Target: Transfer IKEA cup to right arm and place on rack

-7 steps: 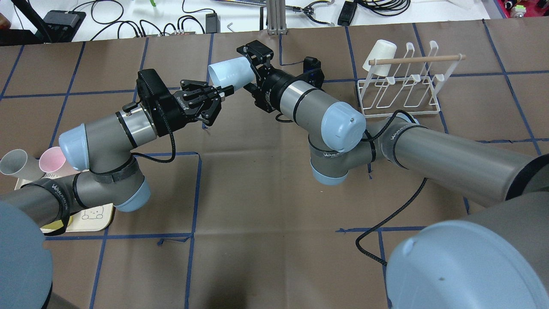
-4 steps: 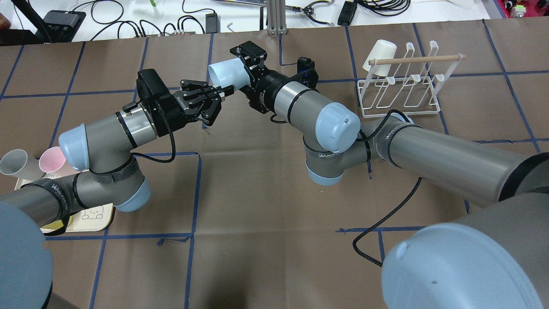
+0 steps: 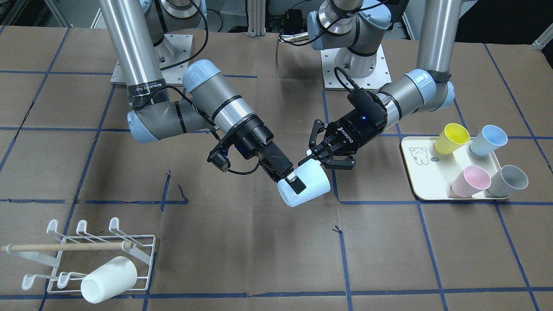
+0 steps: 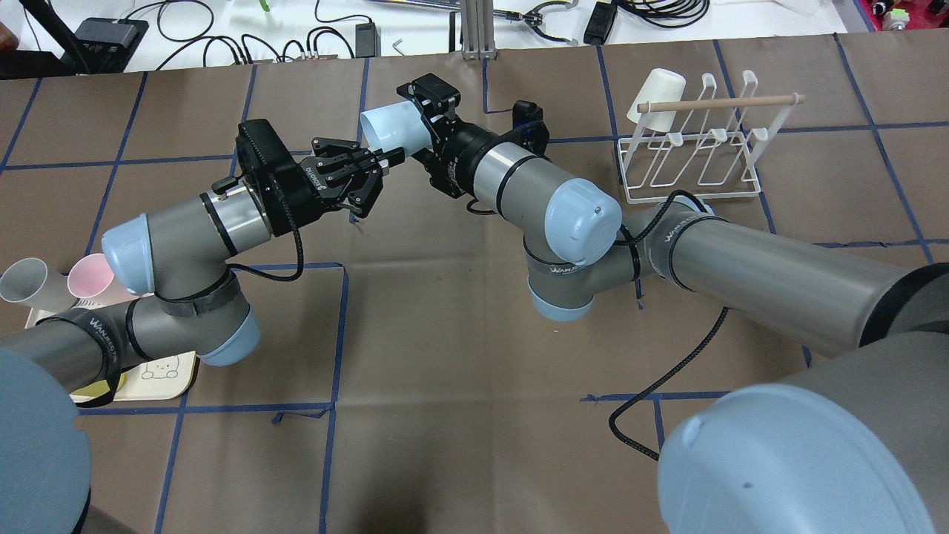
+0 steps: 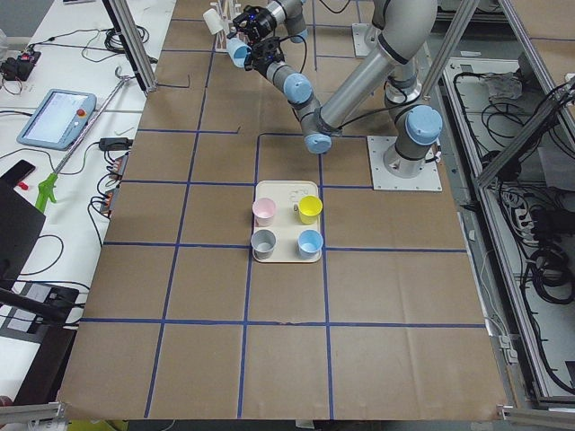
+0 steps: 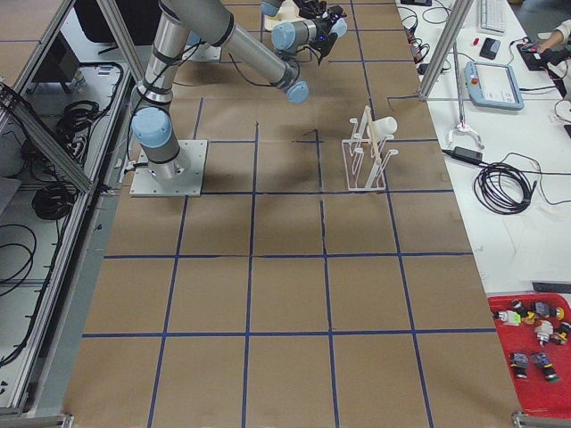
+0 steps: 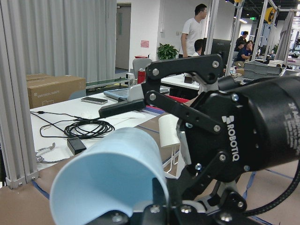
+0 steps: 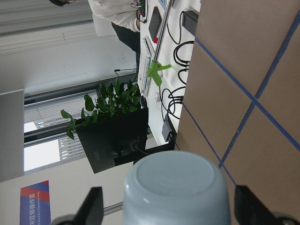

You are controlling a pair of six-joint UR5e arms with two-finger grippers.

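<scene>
IKEA cup (image 3: 309, 188), pale blue, was held on its side in the air over the middle of the table (image 3: 259, 259). Its base pointed toward the right arm (image 3: 216, 103) and its mouth toward the left gripper (image 3: 317, 157). Right gripper (image 3: 296, 183) was open around the cup's wall near the base; in the front-facing view one finger lay against the outside of the wall. Left gripper's fingers were closed on the wall at the mouth rim. The cup was well apart from the rack (image 3: 129, 236), which sat on the robot's right side of the table with its dowel (image 3: 65, 247) across the prongs. The rack held one white cup (image 3: 108, 280), tilted on a prong at one corner. A cream tray (image 3: 419, 181) on the robot's left side held four cups in two rows: yellow cup (image 3: 451, 138) and blue cup (image 3: 488, 140) nearer the robot, pink cup (image 3: 470, 180) and grey cup (image 3: 510, 180) farther out.
</scene>
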